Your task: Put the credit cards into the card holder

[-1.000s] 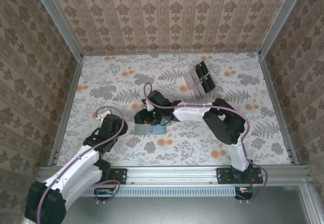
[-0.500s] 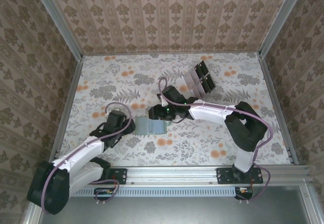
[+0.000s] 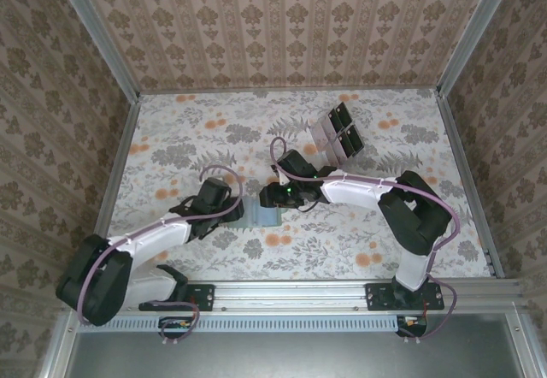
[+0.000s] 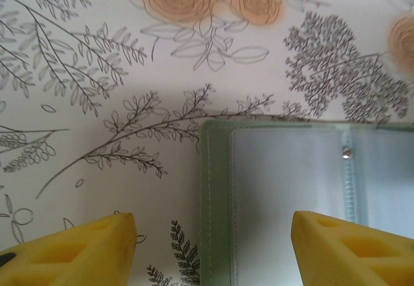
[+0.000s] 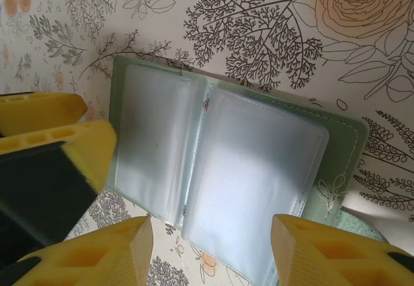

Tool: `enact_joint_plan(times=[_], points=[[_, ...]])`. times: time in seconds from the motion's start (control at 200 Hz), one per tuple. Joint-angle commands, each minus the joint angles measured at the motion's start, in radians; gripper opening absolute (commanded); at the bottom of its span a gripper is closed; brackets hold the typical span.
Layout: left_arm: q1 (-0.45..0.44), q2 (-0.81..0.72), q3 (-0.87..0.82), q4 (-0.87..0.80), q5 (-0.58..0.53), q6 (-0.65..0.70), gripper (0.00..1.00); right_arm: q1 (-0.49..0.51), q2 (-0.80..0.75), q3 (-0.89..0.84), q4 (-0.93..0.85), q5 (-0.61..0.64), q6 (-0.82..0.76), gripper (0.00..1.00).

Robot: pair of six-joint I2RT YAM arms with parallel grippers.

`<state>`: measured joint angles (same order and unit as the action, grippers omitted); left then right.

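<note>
Rack [image 3: 338, 135] well beyond card holder [image 3: 261, 216]

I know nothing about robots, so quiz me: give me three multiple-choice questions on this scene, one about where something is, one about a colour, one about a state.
1. Where does the flat dull-green card holder lie?
A. against the far wall
B. on the flowered table, between the left gripper and the right gripper
C. on the floor

2. What colour are the grippers' fingers?
A. yellow
B. red
C. blue

3. How is the card holder?
A. shut
B. standing on edge
C. lying open

Answers:
1 B, the top view shows it between both arm tips.
2 A, both wrist views show yellow fingers.
3 C, its clear plastic sleeves face up.
</note>
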<state>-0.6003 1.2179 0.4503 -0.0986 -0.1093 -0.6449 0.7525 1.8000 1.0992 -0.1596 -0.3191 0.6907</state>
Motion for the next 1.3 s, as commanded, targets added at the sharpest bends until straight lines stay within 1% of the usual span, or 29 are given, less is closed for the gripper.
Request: enact_joint_plan(times=[0.0, 0.155, 0.325, 0.695, 0.96, 1.295], points=[[-0.015, 0.033, 0.035, -0.007, -0.038, 0.035, 0.66, 0.004, 0.018, 0.001, 0.030, -0.027, -0.014, 0.53], [-0.026, 0.077, 0.044, -0.040, -0.074, 0.033, 0.66, 0.004, 0.057, -0.006, 0.093, -0.070, 0.014, 0.52], [-0.027, 0.084, 0.032, -0.061, -0.104, 0.015, 0.66, 0.003, 0.082, -0.029, 0.118, -0.053, 0.027, 0.52], [-0.029, 0.092, 0.006, -0.074, -0.110, -0.002, 0.66, -0.010, 0.066, -0.124, 0.137, 0.002, 0.057, 0.52], [-0.029, 0.113, -0.008, -0.069, -0.099, -0.022, 0.66, -0.011, 0.057, -0.143, 0.139, 0.014, 0.066, 0.52], [-0.036, 0.094, -0.018, -0.074, -0.104, -0.031, 0.65, -0.010, 0.033, -0.145, 0.126, 0.023, 0.066, 0.52]])
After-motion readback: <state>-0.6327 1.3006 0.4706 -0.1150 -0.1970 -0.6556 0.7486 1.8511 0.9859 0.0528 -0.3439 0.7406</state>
